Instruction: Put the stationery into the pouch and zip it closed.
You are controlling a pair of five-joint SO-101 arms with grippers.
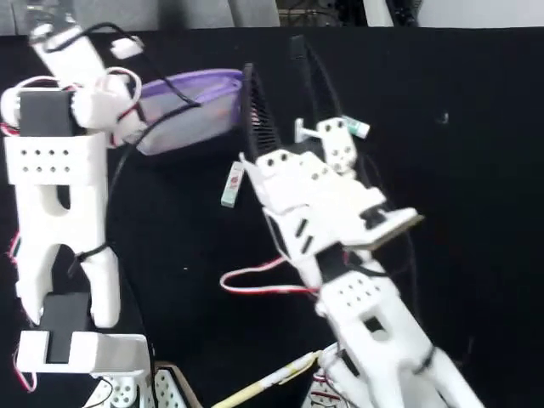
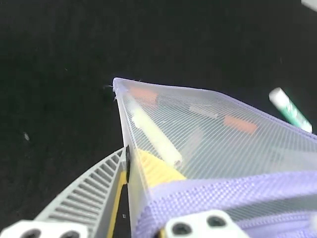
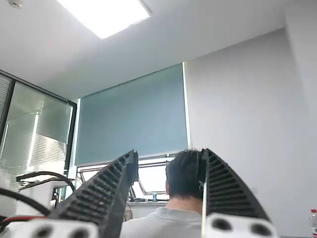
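Left gripper (image 2: 126, 163) clamped on a corner of the pouch (image 2: 213, 144), holding it near the desk's (image 1: 476, 170) far-left edge (probably steadying it for loading); right gripper (image 3: 168, 161) upturned, jaws apart, empty; green-tipped stick (image 1: 355, 127) loose by the far edge.

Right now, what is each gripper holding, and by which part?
Left gripper grips the pouch by its purple-trimmed end; right gripper is open, empty.

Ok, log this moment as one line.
left gripper: shut on pouch | right gripper: open, empty, pointing up | pouch: some stationery inside | outside pouch: green-capped marker, pencil
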